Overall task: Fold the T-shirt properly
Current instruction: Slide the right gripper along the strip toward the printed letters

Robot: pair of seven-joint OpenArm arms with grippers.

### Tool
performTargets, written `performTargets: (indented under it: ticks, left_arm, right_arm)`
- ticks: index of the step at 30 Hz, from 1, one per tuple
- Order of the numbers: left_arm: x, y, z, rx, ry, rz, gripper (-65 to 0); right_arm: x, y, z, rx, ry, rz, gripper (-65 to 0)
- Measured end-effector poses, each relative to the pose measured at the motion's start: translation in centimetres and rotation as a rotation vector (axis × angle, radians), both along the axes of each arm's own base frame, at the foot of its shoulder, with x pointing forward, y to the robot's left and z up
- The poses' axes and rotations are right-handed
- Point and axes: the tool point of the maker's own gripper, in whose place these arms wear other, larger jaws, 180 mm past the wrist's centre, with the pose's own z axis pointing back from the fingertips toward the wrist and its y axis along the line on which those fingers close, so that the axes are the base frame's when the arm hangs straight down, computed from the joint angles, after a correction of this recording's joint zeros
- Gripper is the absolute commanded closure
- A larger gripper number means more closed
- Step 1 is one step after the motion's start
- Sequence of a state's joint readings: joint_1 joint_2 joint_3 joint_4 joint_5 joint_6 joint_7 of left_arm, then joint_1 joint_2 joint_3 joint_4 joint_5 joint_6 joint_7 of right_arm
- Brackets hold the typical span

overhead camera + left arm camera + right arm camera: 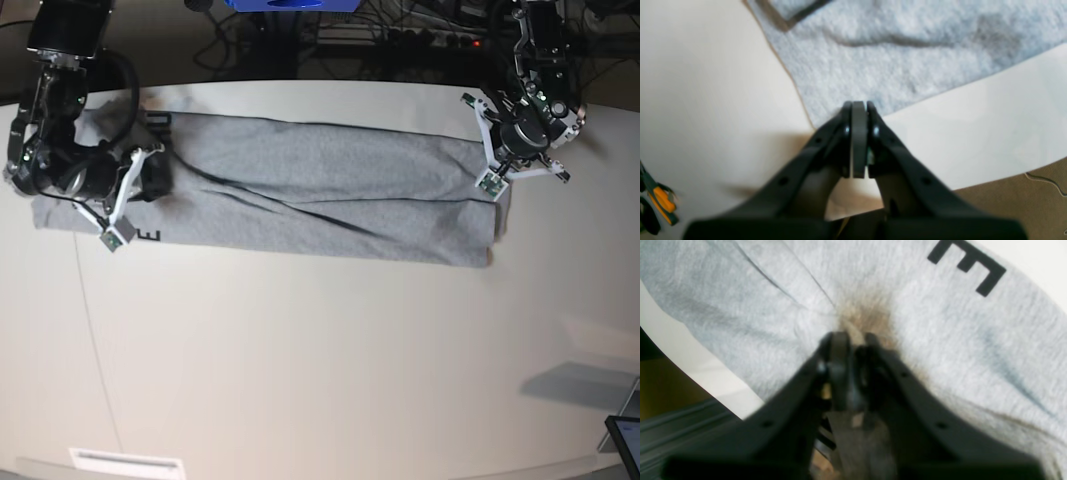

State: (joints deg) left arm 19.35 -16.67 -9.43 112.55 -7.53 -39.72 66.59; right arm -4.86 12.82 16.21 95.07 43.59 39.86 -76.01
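Observation:
The light grey T-shirt (pixel 320 190) lies as a long folded strip across the far half of the table. Black lettering (pixel 968 268) shows near its left end. At that left end my right gripper (pixel 853 336) (pixel 150 180) is shut on a pinch of the cloth (pixel 957 340), and creases run in toward its tips. My left gripper (pixel 858 106) (pixel 497 175) is at the strip's right end. It is shut, with its tips at a corner of the T-shirt (pixel 907 60), and I see no cloth between the pads.
The white table (pixel 320 380) stretches toward the near edge. An orange and black tool (pixel 660 200) lies at the left of the left wrist view. A dark device (pixel 625 440) sits at the near right corner. Cables run behind the table.

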Motion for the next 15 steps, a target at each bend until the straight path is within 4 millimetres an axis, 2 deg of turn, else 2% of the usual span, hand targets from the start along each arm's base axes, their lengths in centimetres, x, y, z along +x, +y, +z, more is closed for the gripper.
performTargets:
  ticks: [7,12,15]
  left_arm:
    - [0.0,0.0,0.0,0.000,0.000,0.000,0.0]
    - [-0.2,0.2,-0.6,-0.004,0.019,0.010,0.0]
    - [-0.4,0.4,-0.9,-0.006,0.030,0.015,0.0]
  right_arm:
    - [-0.5,0.0,-0.3,-0.003,0.019,0.005,-0.3]
    - [-2.1,0.1,-1.2,0.000,0.062,0.007,-0.3]
    - [-2.5,0.8,-1.0,0.034,0.060,0.010,-0.3]
